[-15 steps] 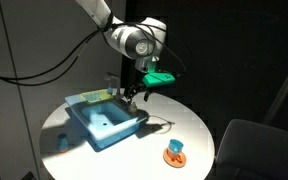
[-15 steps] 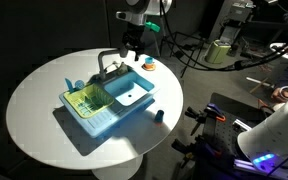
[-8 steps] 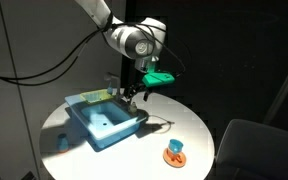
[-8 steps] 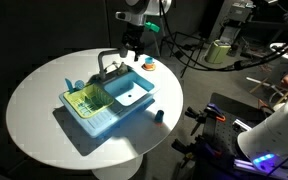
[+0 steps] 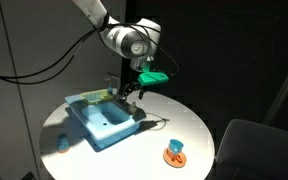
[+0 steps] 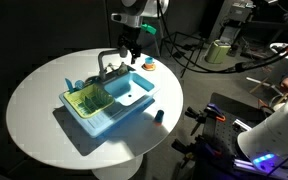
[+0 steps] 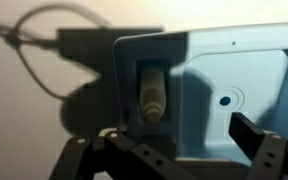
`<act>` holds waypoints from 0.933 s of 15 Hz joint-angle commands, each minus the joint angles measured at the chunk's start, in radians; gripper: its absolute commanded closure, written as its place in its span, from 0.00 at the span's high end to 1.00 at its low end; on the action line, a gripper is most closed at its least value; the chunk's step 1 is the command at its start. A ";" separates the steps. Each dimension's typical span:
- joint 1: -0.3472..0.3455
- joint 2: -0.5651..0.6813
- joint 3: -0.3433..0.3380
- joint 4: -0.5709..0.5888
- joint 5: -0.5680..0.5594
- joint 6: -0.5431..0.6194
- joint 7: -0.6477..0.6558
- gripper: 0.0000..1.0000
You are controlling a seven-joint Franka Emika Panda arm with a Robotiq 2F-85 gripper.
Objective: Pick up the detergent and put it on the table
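In the wrist view the detergent [image 7: 152, 96], a slim pale yellowish-white bottle with a narrow top, stands in a narrow slot at the edge of the light-blue tray [image 7: 239, 70]. My gripper [image 7: 184, 146] is open above it, and the bottle sits close to one finger. Nothing is between the fingers. In both exterior views the gripper [image 5: 131, 95] [image 6: 132, 56] hangs over the far end of the tray [image 5: 102, 122] [image 6: 112, 108] on the round white table [image 5: 184, 125] [image 6: 44, 110]. The bottle is too small to make out there.
An orange-and-blue round object [image 5: 174, 152] [image 6: 149, 65] sits on the table beyond the tray. A faucet [image 6: 105, 62] rises at the tray's edge. A small dark object [image 6: 156, 116] stands near the table rim. A green part [image 5: 156, 77] sticks out from the wrist.
The arm has shifted slightly sideways over the tray's end. The gripper stays open and the bottle has not moved.
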 commanded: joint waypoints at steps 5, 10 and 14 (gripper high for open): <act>-0.016 0.042 0.017 0.022 -0.013 0.008 -0.015 1.00; -0.016 0.071 0.015 0.035 -0.024 0.020 -0.009 1.00; -0.015 0.098 0.017 0.058 -0.030 0.039 -0.003 1.00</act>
